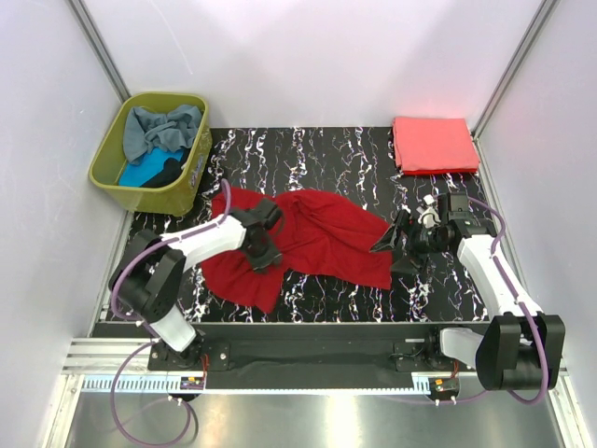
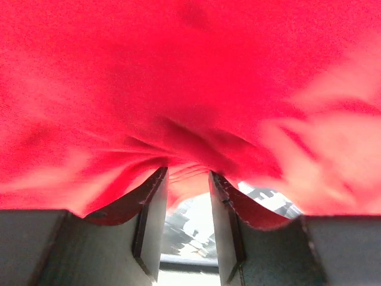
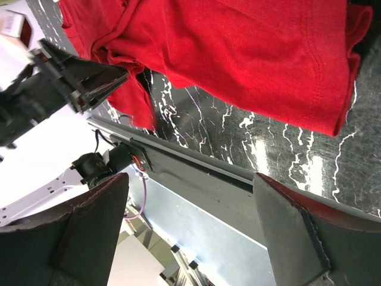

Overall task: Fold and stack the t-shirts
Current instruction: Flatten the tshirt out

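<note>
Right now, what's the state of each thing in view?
dark red t-shirt: unfolded, rumpled on table
coral-pink t-shirt: folded flat, far right
grey-blue t-shirt: crumpled in basket
turquoise t-shirt: crumpled in basket
black t-shirt: crumpled in basket
basket: upright
left gripper: fingers partly open, empty, over dark red t-shirt
right gripper: fingers open, empty

White walls [image 1: 308, 56] enclose an evenly lit black, white-veined tabletop [image 1: 326, 154] with an aluminium rail [image 1: 280, 385] in front.
</note>
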Robot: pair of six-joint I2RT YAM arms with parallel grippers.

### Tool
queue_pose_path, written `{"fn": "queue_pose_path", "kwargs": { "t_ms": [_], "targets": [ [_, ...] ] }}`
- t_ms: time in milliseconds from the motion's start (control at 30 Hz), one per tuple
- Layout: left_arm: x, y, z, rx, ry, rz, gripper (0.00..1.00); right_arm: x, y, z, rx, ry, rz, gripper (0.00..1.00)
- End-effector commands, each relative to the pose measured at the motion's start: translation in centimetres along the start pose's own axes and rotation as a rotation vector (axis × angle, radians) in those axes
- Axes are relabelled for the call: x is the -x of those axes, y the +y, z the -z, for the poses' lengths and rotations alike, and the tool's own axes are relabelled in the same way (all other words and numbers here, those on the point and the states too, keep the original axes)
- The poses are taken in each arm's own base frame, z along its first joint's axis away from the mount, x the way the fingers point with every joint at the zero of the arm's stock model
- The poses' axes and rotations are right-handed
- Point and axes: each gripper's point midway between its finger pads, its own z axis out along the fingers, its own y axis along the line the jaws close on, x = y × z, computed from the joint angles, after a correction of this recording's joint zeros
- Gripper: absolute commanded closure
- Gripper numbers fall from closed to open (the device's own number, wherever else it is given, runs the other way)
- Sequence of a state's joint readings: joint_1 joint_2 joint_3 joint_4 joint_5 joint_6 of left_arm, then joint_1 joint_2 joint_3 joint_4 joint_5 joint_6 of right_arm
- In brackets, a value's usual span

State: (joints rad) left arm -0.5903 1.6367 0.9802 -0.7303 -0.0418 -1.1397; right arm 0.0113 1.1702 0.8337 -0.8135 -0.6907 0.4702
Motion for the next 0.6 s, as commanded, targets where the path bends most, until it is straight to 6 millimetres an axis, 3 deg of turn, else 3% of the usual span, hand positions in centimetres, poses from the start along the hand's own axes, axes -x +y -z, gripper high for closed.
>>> {"fn": "queue_pose_path", "kwargs": {
  "t_ms": [0, 67, 100, 167, 200, 300, 367, 433, 567],
  "targets": [
    [-0.6, -3.7, 3.1, -0.133, -0.008, 0.001, 0.62, 0.1, 0.1, 0.5, -0.022, -0.015, 0.043, 0.08],
    [-1.4, -3.6, 4.1, -0.150, -0.005, -0.010, 0.60, 0.3, 0.1, 0.5, -0.023, -0.015, 0.043, 0.07],
    [-1.7, -3.0, 5.7, -0.166, -0.012, -0.008, 0.58, 0.3, 0.0, 0.3, -0.026, -0.009, 0.039, 0.07],
    [-1.9, -1.0, 6.3, -0.145, -0.039, 0.027, 0.55, 0.5, -0.1, 0.3, -0.033, -0.010, 0.035, 0.06],
    [-1.7, 0.2, 7.7, -0.160, -0.073, 0.043, 0.53, 0.6, -0.2, 0.1, -0.037, -0.006, 0.029, 0.06],
    [-2.7, 2.7, 8.5, -0.169, -0.060, 0.098, 0.51, 0.9, -0.2, -0.1, -0.035, -0.009, 0.017, 0.06],
    [-4.3, 4.1, 7.3, -0.145, 0.006, 0.154, 0.50, 1.2, -0.3, -0.4, -0.034, -0.010, 0.016, 0.07],
    [-5.9, 4.1, 6.7, -0.146, 0.085, 0.117, 0.53, 1.3, -0.5, -0.8, -0.035, -0.001, 0.006, 0.08],
    [-6.4, 3.5, 6.8, -0.127, 0.058, -0.005, 0.56, 1.4, -0.7, -1.2, -0.036, 0.004, -0.005, 0.08]
  ]
}}
